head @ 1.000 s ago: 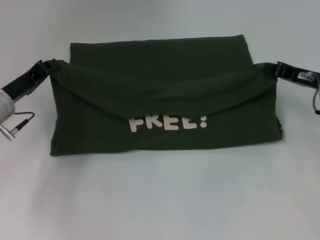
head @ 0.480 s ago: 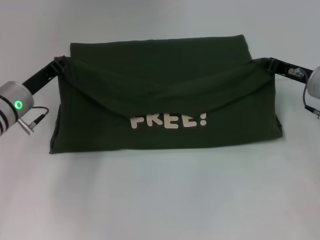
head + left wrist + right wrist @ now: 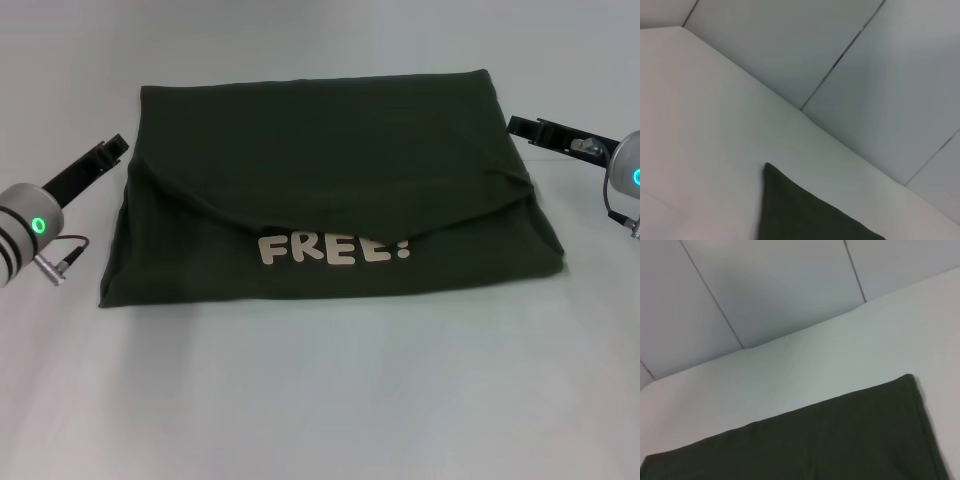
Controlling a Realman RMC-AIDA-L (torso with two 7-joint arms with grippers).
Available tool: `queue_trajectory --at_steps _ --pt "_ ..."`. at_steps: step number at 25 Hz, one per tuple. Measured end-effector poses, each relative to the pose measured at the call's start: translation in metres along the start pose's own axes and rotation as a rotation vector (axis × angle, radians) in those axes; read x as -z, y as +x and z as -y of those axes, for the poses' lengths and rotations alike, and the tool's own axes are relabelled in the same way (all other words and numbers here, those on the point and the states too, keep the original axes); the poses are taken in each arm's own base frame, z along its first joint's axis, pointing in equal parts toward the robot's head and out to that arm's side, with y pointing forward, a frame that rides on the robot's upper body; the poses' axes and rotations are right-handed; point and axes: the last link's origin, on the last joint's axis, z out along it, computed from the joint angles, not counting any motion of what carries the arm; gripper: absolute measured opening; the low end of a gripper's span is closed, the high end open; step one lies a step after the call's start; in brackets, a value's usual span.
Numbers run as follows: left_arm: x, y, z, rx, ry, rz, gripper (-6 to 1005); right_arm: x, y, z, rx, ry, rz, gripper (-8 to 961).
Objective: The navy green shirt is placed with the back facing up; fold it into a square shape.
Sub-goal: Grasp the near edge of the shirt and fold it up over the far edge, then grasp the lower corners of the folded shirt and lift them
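The navy green shirt (image 3: 330,170) lies flat on the white table (image 3: 320,400) as a wide rectangle. Its upper layer is folded down toward me and ends in a curved edge just above white letters "FREE!" (image 3: 333,247). My left gripper (image 3: 117,146) hovers just off the shirt's left edge, open and holding nothing. Beside the far right corner, my right gripper (image 3: 518,125) is also open and clear of the cloth. A corner of the shirt (image 3: 800,215) shows in the left wrist view, and its far edge (image 3: 815,445) shows in the right wrist view.
White tabletop surrounds the shirt on all sides, with a broad bare strip between it and me. Grey wall panels (image 3: 765,290) rise behind the table's far edge.
Both grippers held the folded layer's corners up a second ago. They have let go, and the layer has settled flat, uncovering more of the letters.
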Motion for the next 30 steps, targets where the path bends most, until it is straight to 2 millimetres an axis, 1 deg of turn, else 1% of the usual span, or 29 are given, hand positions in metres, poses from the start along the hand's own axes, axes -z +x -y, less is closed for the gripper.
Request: queue_trajectory --at_steps 3,5,10,13,14,17,21,24,30 --pt "0.004 0.007 0.008 0.015 0.005 -0.009 312 0.003 -0.001 0.005 -0.012 0.007 0.011 532" --pt "0.009 0.012 0.011 0.010 -0.042 -0.004 399 0.008 -0.006 0.010 -0.028 -0.013 0.029 615" --pt "0.032 0.015 0.005 -0.076 -0.241 0.074 671 0.035 -0.016 0.025 -0.046 -0.128 0.071 720" --pt "0.043 0.008 0.003 -0.148 -0.312 0.154 719 0.053 -0.015 0.029 -0.036 -0.224 0.056 784" --pt "0.048 0.003 0.003 -0.180 -0.333 0.203 735 0.058 -0.013 0.031 -0.032 -0.248 0.047 805" --pt "0.054 -0.005 0.012 -0.211 -0.300 0.302 784 0.074 -0.004 0.036 -0.006 -0.310 0.000 864" --pt "0.059 -0.009 0.025 -0.214 -0.224 0.412 848 0.085 0.005 0.046 0.008 -0.314 -0.048 931" --pt "0.062 -0.010 0.031 -0.210 -0.188 0.455 849 0.090 0.008 0.052 0.017 -0.303 -0.075 931" --pt "0.063 -0.011 0.037 -0.216 -0.157 0.462 848 0.094 0.014 0.058 0.030 -0.293 -0.114 931"
